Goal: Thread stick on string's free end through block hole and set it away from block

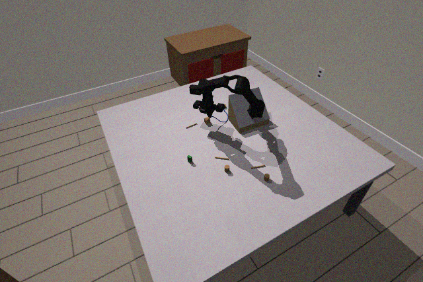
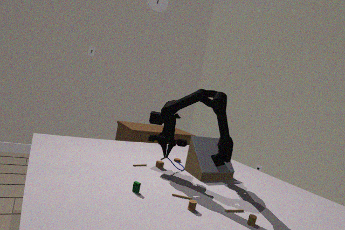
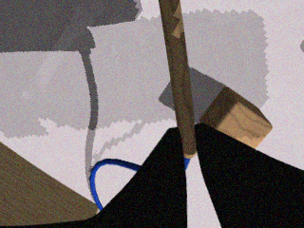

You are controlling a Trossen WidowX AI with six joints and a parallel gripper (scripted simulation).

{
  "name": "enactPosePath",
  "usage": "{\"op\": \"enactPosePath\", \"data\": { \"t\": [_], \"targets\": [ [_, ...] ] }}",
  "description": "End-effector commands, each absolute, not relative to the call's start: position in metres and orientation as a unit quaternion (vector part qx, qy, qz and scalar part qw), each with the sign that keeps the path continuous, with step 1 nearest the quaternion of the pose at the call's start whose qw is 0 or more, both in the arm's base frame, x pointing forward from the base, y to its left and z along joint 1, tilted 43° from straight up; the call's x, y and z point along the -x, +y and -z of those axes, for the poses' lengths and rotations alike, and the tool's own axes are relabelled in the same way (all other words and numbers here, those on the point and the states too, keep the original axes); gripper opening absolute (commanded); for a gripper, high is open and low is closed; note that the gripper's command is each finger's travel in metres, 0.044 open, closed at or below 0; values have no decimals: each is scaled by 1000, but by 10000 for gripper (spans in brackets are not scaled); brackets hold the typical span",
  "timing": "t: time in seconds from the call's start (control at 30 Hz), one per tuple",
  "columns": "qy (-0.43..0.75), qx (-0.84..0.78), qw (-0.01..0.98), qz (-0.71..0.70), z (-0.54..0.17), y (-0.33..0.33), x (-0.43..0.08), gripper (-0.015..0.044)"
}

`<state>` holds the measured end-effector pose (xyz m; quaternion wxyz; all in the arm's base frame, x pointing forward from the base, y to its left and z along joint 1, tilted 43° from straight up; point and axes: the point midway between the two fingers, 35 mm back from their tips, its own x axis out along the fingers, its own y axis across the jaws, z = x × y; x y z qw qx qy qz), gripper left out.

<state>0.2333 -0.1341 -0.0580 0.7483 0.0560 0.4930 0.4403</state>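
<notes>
The gripper [image 1: 209, 115] [image 2: 166, 157] [image 3: 186, 136] has its jaws clamped on the thin wooden stick [image 2: 163, 158] [image 3: 180, 85], which is held tilted above the table. From the stick's end, a blue string [image 1: 225, 115] [image 2: 177, 167] [image 3: 110, 161] curves in a slack loop towards the round wooden button [image 2: 177, 160]. Seen from the top, with twelve at the picture's upper edge and the jaws at the dial's centre, the button lies at two o'clock.

A small wooden block [image 1: 207, 119] [image 2: 159, 164] [image 3: 239, 119] stands near the fingertips, towards six; its hole cannot be made out, and the stick is outside it. At three is a big wooden wedge [image 1: 235, 118] [image 2: 192, 163] [image 3: 38, 190] with a grey slope, the arm's lower end over it.

Further out on the pale tabletop [image 1: 164, 186] [image 2: 83, 172], a loose stick [image 1: 191, 125] [image 2: 139, 165] lies at eight and a green block [image 1: 189, 158] [image 2: 136, 187] stands at seven. Between five and six are a second stick [image 1: 222, 158] [image 2: 181, 196] and a wooden cylinder [image 1: 227, 168] [image 2: 192, 205]; between four and five, a third stick [image 1: 258, 166] [image 2: 234, 210] and another cylinder [image 1: 266, 177] [image 2: 252, 220]. The arm's shadow stretches towards five.

Beyond the far edge, at twelve, a wooden cabinet [image 1: 208, 38] [image 2: 125, 132] with red doors stands on the plank floor [image 1: 47, 176] [image 2: 9, 177]. The outlet [image 1: 320, 72] [image 2: 258, 167] is at two, on a grey-beige wall.
</notes>
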Motion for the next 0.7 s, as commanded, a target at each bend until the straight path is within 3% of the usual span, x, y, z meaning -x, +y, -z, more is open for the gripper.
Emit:
{"op": "enactPosePath", "data": {
  "t": [0.0, 0.67],
  "targets": [
    [485, -45, 747, -453, 62, -137, -230, 0],
    [424, 15, 748, -510, 77, -152, -212, 0]
  ]
}}
